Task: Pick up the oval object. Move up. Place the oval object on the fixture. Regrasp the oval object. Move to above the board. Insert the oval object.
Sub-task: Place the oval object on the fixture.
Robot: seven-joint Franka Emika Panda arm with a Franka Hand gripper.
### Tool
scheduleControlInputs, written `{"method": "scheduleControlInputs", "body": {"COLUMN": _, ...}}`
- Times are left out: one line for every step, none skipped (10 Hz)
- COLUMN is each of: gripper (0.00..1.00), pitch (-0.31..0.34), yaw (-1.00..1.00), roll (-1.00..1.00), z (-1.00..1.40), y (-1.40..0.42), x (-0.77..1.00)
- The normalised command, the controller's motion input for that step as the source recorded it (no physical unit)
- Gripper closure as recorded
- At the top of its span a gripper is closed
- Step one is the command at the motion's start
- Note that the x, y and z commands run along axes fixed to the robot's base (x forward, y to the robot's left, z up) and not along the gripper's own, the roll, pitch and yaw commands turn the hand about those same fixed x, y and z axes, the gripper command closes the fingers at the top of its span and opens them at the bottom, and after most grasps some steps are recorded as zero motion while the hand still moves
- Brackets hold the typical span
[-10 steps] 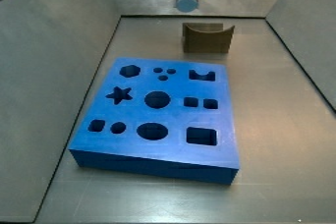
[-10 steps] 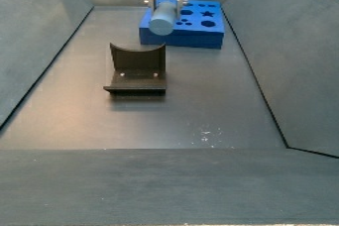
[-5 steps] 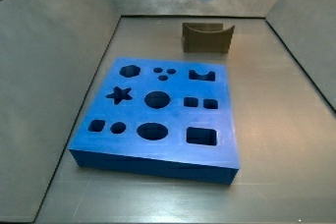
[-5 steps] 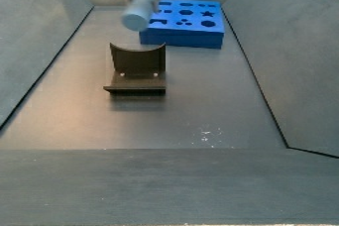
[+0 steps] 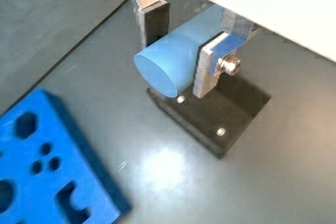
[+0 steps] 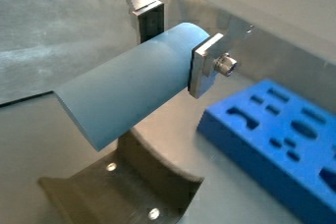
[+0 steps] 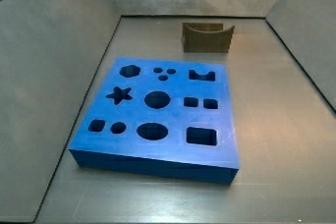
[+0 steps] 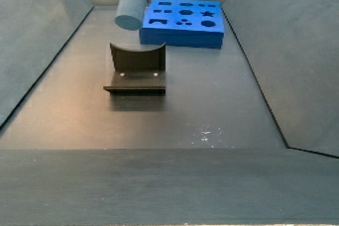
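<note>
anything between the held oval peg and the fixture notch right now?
Nothing visible. The gripper is shut on the oval object, held in the air above the fixture. In both wrist views only open space lies between the peg and the fixture's notch. The board sits off to the side, clear of that path.

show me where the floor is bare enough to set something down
Bare floor lies in front of the fixture and between the fixture and the board. The hand holds the oval object above the fixture, so it's crowded there.
</note>
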Motion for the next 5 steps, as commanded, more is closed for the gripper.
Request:
{"method": "scheduleControlInputs", "body": {"gripper": 1.0, "pitch": 0.06, "yaw": 0.04, "roll": -0.89, "z": 0.01, "y": 0.05, "x": 0.05}}
{"method": "scheduleControlInputs", "body": {"gripper": 1.0, "pitch": 0.09, "yaw": 0.0, "roll": -0.65, "z": -0.01, "y": 0.05, "x": 0.07}}
{"method": "scheduleControlInputs", "body": {"gripper": 1.0, "pitch": 0.103, "yaw": -0.02, "roll": -0.47, "z": -0.01, "y": 0.05, "x": 0.07}}
{"method": "scheduleControlInputs", "body": {"gripper": 1.0, "pitch": 0.105, "yaw": -0.04, "roll": -0.37, "z": -0.01, "y": 0.04, "x": 0.08}}
{"method": "scheduleControlInputs", "body": {"gripper": 1.0, "pitch": 0.093, "yaw": -0.06, "roll": -0.24, "z": -0.01, "y": 0.03, "x": 0.07}}
